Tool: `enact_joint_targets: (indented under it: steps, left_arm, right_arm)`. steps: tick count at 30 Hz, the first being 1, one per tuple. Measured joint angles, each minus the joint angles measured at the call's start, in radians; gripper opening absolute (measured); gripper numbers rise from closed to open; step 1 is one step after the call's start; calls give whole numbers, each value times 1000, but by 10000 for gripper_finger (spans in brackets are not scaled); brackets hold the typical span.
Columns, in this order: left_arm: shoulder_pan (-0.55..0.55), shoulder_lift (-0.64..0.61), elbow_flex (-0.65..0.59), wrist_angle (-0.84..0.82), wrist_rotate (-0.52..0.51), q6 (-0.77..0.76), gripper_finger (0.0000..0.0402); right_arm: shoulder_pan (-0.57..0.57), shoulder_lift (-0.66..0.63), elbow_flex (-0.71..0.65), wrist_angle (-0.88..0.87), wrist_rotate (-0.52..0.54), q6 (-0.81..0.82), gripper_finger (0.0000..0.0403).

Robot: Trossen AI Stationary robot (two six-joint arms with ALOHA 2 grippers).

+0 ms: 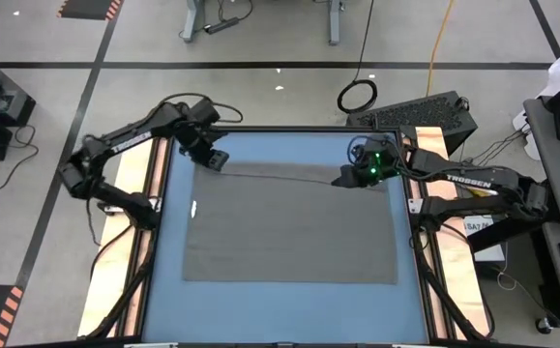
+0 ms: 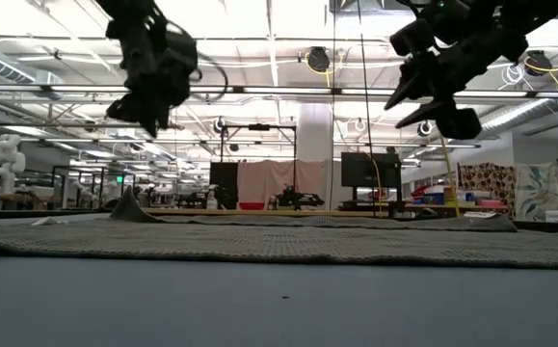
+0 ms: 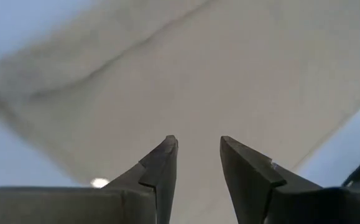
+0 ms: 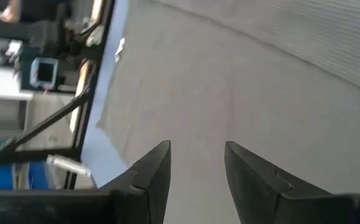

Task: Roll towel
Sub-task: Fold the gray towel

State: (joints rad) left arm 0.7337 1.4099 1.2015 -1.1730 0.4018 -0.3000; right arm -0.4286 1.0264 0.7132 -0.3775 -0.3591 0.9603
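Blue tabletop [image 1: 289, 295] carries the towel [image 1: 289, 227], dark grey, spread flat and unrolled over most of the surface. Its far edge runs between the two grippers, its near edge lies well short of the table's front rim. Left gripper [image 1: 214, 160] hangs above the towel's far left corner, clear of the cloth in the low view [image 2: 148, 120]; fingers spread with a plain gap between the tips and nothing pinched (left wrist view shows only grey fabric under the gap). Right gripper [image 1: 342, 180] hangs above the far right corner, likewise raised off the cloth [image 2: 423, 108], fingers apart and empty. Below the left gripper the towel's corner stands up in a small peak [image 2: 129, 205]. Small white tag [image 1: 193, 208] sits at the towel's left edge, nearer the table front than the left gripper.
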Motion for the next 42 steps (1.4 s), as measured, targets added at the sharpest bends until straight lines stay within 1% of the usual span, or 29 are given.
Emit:
enact_joint_targets:
  steps: [2,5,7,9,12,14,17,19,20,23,27,30,32,35,37,42]
  left_arm:
    - [27,34,0,-48,-1,42,130]
    - [63,65,5,-92,-3,76,130]
    - [75,79,30,-108,-8,102,135]
    - [87,95,71,-101,-48,141,149]
    - [99,140,139,-96,-134,236,191]
    - [102,177,180,-94,-219,320,228]
    - [102,226,221,-129,-332,492,280]
    - [102,254,230,-183,-382,573,299]
    - [102,268,230,-209,-407,596,302]
    - [102,287,211,-238,-471,648,296]
    - [102,286,170,-171,-481,695,271]
    - [99,285,149,-129,-507,717,254]
    - [96,285,133,-93,-504,738,249]
    - [96,285,109,-95,-489,791,247]
    - [92,285,93,-91,-480,830,247]
    - [90,285,51,-42,-471,915,247]
  right_arm:
    - [-19,0,0,19,-34,-35,141]
    - [-42,0,0,17,-40,-87,141]
    - [-57,0,0,19,-40,-123,141]
    - [-71,0,0,24,-40,-164,141]
    - [-92,0,0,24,-48,-230,141]
    - [-111,0,0,23,-95,-245,141]
    - [-128,0,0,27,-158,-246,141]
    - [-129,0,0,26,-184,-244,141]
    - [-129,0,0,27,-198,-244,141]
    - [-122,0,0,27,-212,-231,141]
    - [-107,0,0,29,-215,-202,141]
    - [-90,0,0,48,-216,-154,141]
    - [-70,0,2,80,-217,-109,141]
    - [-30,0,47,91,-213,-85,141]
    - [-2,-1,90,91,-192,-89,141]
    - [59,0,187,83,-63,-110,141]
